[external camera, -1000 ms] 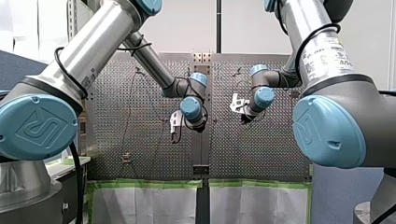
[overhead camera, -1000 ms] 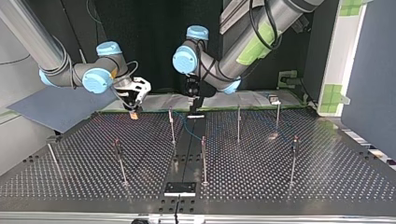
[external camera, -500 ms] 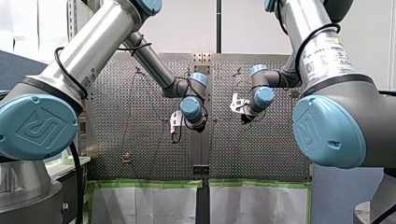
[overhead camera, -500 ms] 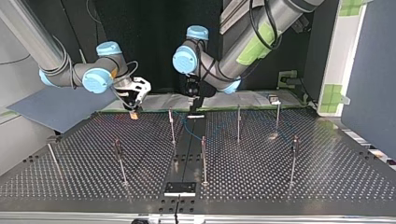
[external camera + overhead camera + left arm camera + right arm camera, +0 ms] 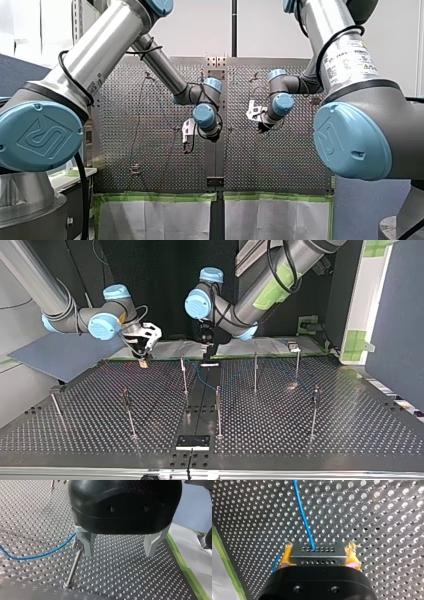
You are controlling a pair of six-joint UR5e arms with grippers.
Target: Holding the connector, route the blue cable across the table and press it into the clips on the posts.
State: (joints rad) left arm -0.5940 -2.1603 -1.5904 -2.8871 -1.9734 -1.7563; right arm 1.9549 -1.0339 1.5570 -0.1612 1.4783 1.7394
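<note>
Connector (image 5: 317, 553) is pinched between my right arm's fingers (image 5: 285, 558), with the yellow pads clamped on its two short ends. It's a flat grey metal block with rows of small pinholes across its face. It hangs low over the bench (image 5: 300, 430), near the edge on the arms' side, toward the top view's left corner.

Out of its front face runs the blue cable (image 5: 303, 515), thin, round and smooth-jacketed. The connector's long axis runs crosswise between those fingers, over the perforated plate.

Now my left arm's fingers (image 5: 86, 541): bare metal, spread wide, nothing between them, low at the middle of that same edge. One finger stands just beside a slim steel post (image 5: 74, 566). The cable sweeps in slack to the post's top from the side away from the gap. The clip up there is hidden behind that finger, so I cannot tell whether the cable is seated.

My call: the left arm is the nearer one for pressing, and the right supplies tension through the connector.
</note>
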